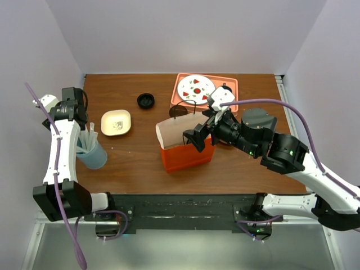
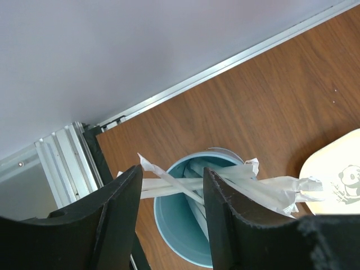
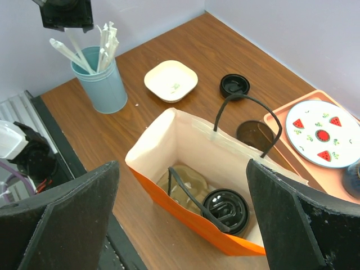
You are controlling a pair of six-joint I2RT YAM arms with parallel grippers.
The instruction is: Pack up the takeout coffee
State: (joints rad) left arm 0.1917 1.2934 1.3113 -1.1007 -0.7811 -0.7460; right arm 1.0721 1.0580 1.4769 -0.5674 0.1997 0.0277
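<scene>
The takeout coffee [image 3: 226,211], a dark cup with a round black lid, stands inside the open orange paper bag [image 3: 185,216] at its right end, beside a clear plastic item [image 3: 188,183]. In the top view the bag [image 1: 185,154] sits mid-table and the cup is hidden. My right gripper [image 3: 183,169] is open and empty, hovering well above the level of the bag's mouth; it also shows in the top view [image 1: 195,139]. My left gripper [image 2: 172,171] is open and empty, above the blue tumbler of wrapped straws [image 2: 194,225] at the table's left edge [image 1: 91,153].
A loose black lid [image 1: 145,100] and a white square dish [image 1: 116,122] lie left of the bag. A dark brown round thing [image 1: 179,111] sits just behind the bag. An orange tray [image 1: 235,84] with a watermelon plate [image 1: 195,88] stands at the back.
</scene>
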